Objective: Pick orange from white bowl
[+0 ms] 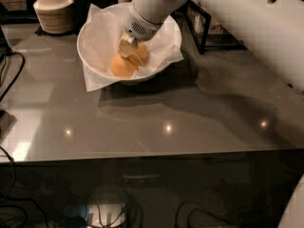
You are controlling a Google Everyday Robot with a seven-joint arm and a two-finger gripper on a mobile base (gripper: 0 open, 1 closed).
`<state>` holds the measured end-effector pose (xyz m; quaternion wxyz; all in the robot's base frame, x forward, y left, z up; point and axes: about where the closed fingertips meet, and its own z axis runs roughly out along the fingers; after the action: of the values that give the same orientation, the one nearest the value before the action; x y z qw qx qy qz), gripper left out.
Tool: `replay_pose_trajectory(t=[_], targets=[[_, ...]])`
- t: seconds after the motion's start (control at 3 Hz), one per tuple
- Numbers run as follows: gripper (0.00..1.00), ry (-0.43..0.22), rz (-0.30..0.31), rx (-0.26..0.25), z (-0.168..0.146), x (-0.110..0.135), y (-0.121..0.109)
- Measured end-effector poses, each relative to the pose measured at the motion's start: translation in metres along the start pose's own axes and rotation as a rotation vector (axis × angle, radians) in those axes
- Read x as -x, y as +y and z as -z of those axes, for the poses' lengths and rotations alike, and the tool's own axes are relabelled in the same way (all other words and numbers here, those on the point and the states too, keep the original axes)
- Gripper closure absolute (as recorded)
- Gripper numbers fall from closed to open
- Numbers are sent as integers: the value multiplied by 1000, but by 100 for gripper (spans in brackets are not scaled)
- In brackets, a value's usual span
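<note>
The glossy grey tabletop shows small light reflections along its near edge, and dark cables trail over its left edge. Further back, left of the middle and close to the far edge, stands the white bowl, lined with crinkled white paper; one corner of the paper hangs over the bowl's near-left rim onto the tabletop. The orange lies inside the bowl, low on the paper. The gripper reaches down into the bowl and touches the top of the orange (whether its jaws are open or closed on the fruit cannot be told). The white arm stretches away toward the right edge. In the far left corner sits a stack of small cream bowls.
</note>
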<state>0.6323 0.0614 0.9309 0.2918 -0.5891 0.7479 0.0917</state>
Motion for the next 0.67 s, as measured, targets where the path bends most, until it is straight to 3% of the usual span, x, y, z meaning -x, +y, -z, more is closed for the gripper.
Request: replay_pose_trajectory(t=[0.33,0.67], targets=[[0,0,0,0,0,0,0],[0,0,0,0,0,0,0]])
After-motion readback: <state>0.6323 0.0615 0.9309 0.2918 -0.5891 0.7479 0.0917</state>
